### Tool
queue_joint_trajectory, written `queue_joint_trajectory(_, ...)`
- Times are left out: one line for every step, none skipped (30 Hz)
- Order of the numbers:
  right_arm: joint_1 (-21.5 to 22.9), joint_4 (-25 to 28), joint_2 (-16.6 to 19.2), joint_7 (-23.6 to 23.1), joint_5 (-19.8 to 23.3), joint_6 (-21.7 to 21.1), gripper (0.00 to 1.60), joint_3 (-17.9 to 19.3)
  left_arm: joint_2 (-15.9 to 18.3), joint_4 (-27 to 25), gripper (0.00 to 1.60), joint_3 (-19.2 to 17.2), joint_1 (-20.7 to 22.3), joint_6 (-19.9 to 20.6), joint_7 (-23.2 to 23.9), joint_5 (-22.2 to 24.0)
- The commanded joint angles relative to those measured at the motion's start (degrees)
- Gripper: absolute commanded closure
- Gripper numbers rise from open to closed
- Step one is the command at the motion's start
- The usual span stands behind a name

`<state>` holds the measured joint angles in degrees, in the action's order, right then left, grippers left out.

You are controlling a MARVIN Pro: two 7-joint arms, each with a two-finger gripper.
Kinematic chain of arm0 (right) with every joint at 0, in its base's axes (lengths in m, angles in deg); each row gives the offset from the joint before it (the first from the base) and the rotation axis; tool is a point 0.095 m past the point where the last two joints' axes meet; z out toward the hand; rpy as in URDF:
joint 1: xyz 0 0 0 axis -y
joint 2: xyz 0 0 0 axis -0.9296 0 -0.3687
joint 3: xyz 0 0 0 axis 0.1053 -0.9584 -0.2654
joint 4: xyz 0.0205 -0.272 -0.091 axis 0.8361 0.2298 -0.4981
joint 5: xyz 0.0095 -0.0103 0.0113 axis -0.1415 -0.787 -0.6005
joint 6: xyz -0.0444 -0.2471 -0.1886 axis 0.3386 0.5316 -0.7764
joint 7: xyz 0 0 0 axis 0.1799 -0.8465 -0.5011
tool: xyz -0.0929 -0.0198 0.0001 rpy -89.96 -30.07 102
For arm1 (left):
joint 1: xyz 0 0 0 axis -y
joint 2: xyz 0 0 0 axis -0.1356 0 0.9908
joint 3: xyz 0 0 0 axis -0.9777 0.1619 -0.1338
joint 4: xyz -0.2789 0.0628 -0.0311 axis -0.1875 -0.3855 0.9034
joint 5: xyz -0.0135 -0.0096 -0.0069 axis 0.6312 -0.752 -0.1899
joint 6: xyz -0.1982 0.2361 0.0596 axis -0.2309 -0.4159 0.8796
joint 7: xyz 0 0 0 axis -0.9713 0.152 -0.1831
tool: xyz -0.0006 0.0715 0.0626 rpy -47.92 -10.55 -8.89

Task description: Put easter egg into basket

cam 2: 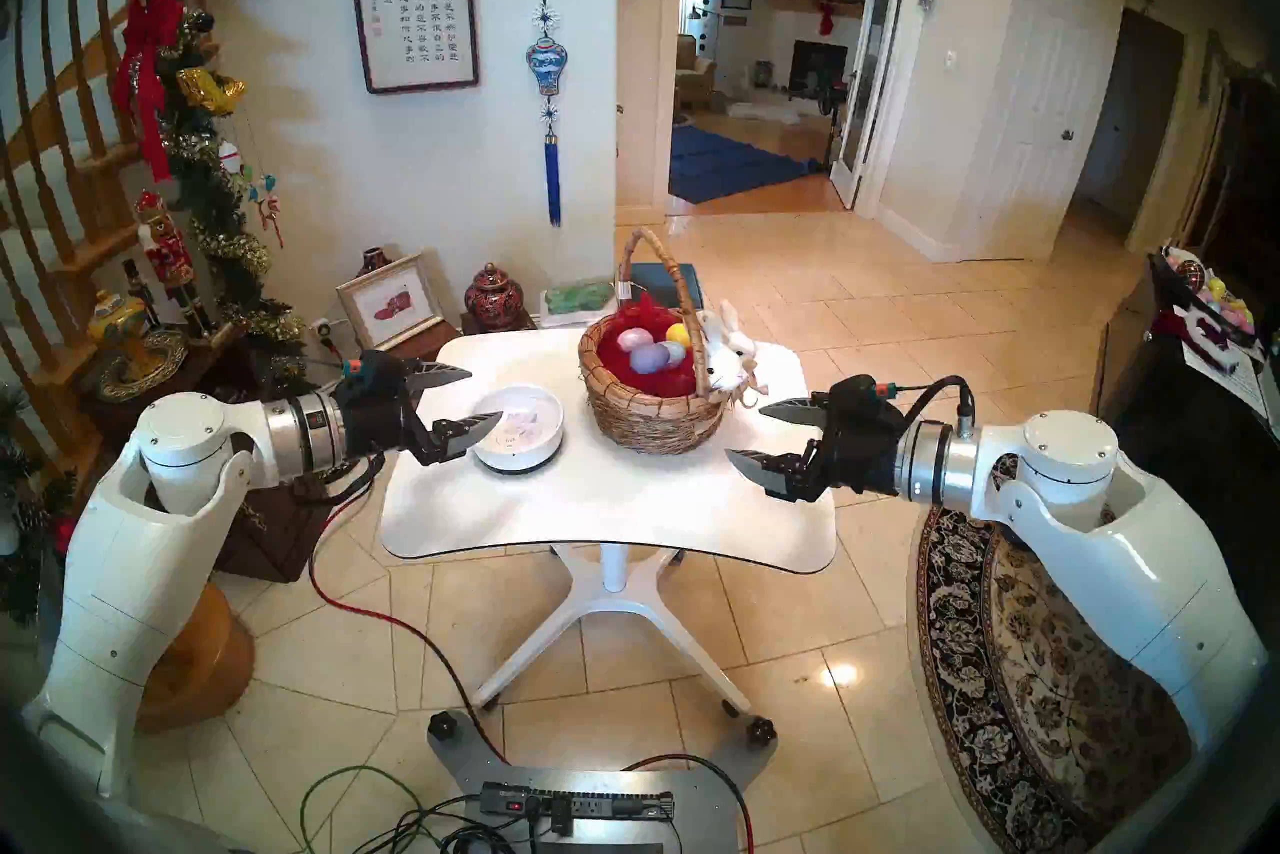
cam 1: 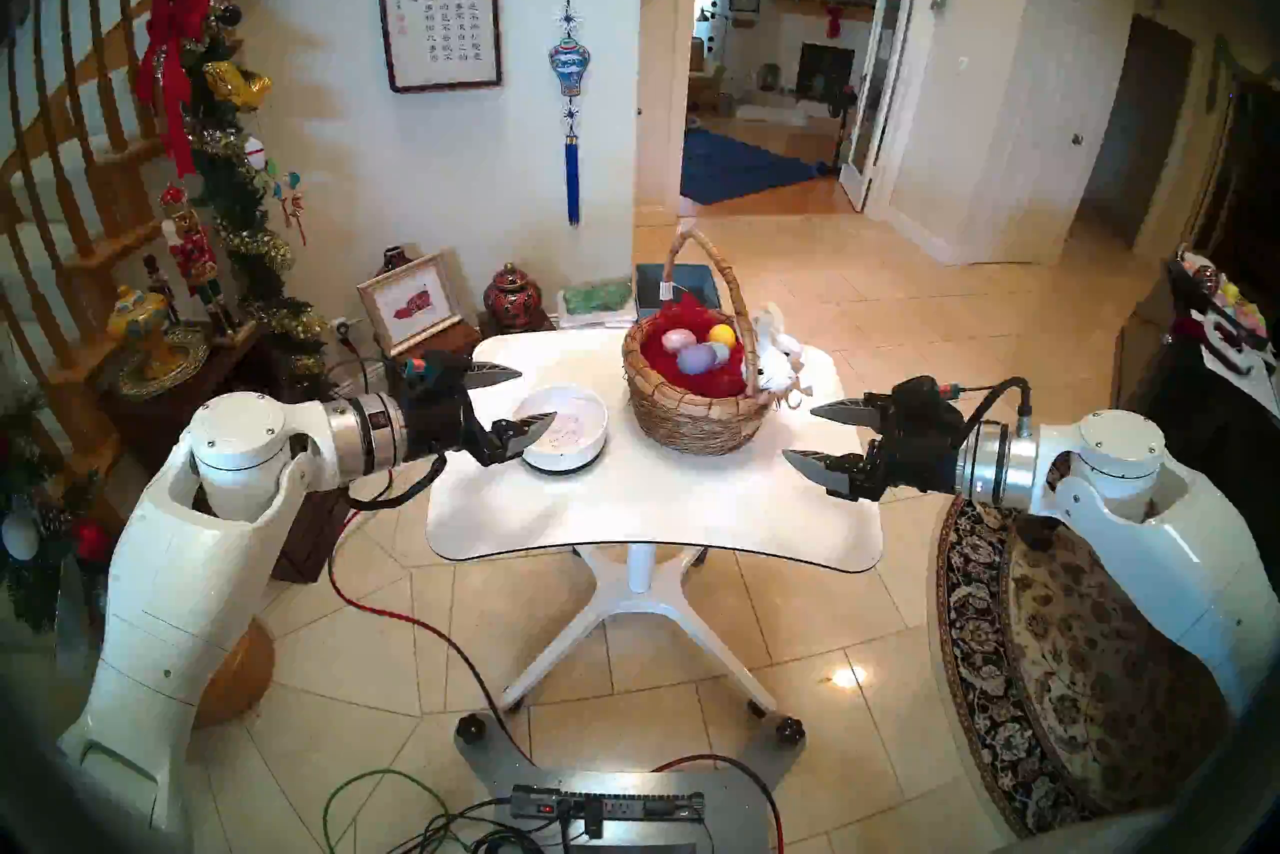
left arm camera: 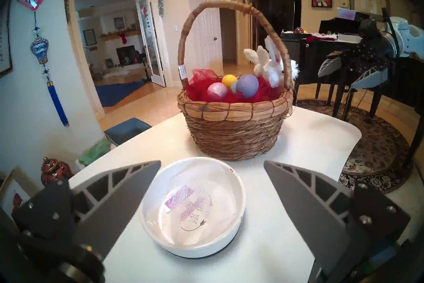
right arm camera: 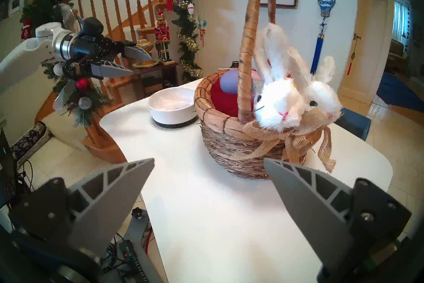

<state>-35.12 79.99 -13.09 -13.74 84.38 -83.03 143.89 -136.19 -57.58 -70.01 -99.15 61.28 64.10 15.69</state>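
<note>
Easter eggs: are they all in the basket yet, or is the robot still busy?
Looks done: the yellow egg, pink egg and purple egg lie on red tissue in the basket. The white bowl holds no egg. In hand: nothing; the left gripper and right gripper hang with jaws open. Left: apparently nothing.

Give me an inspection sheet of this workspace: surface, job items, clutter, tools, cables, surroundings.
Surface: white pedestal table, front half bare.
Job's things: round woven wicker basket with arched handle and red tissue lining; it holds a yellow egg, a purple egg and a pink egg. No egg seen outside it.
Clutter: low white round bowl left of the basket, no egg inside; white plush bunny on the basket's rim.
Tools: left tool open, holding nothing, above the bowl's side; right tool open, holding nothing, right of the basket.
Cables: red cable and green cable on the floor.
Surroundings: tiled floor, garlanded staircase, patterned rug.
</note>
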Motion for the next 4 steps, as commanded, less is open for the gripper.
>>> queue_joint_trajectory(0.08,0.09,0.11,0.09,0.10,0.16,0.00,0.56,0.05,-0.45,0.00,-0.40,0.68,-0.25,0.17,0.30)
queue_joint_trajectory(0.08,0.09,0.11,0.09,0.10,0.16,0.00,0.56,0.05,-0.45,0.00,-0.41,0.68,-0.25,0.17,0.30)
queue_joint_trajectory(0.08,0.09,0.11,0.09,0.10,0.16,0.00,0.56,0.05,-0.45,0.00,-0.41,0.68,-0.25,0.17,0.30)
queue_joint_trajectory(0.08,0.09,0.11,0.09,0.10,0.16,0.00,0.56,0.04,-0.45,0.00,-0.41,0.68,-0.25,0.18,0.29)
